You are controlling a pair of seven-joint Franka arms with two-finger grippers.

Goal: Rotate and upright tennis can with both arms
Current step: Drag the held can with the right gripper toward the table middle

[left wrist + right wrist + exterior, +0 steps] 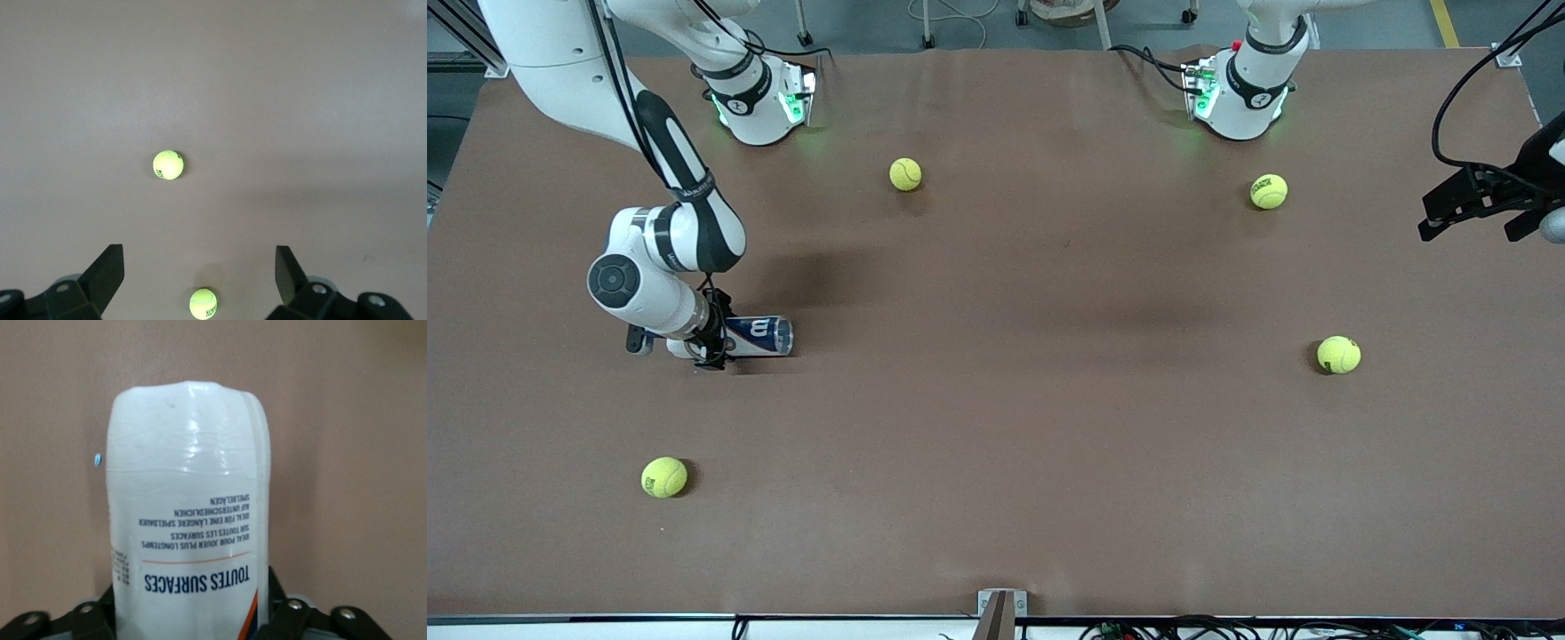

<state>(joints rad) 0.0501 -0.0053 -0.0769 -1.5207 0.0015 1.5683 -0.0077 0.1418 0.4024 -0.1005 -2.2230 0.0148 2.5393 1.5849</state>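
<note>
The tennis can (760, 336) lies on its side on the brown table toward the right arm's end, its navy label with a white "W" facing up. My right gripper (713, 342) is down at the can's end nearer the table's edge, with its fingers starting to close on both sides. In the right wrist view the can (190, 493) fills the space between the fingers of the right gripper (192, 592). My left gripper (1467, 209) is open and empty, held high over the left arm's end of the table. It also shows in the left wrist view (199, 267).
Several yellow-green tennis balls lie loose: one near the right arm's base (905, 174) (1268, 191), one near the left arm's base, one toward the left arm's end (1338, 355) and one nearer the front camera than the can (664, 476). Two balls show under the left gripper (168, 165) (203, 303).
</note>
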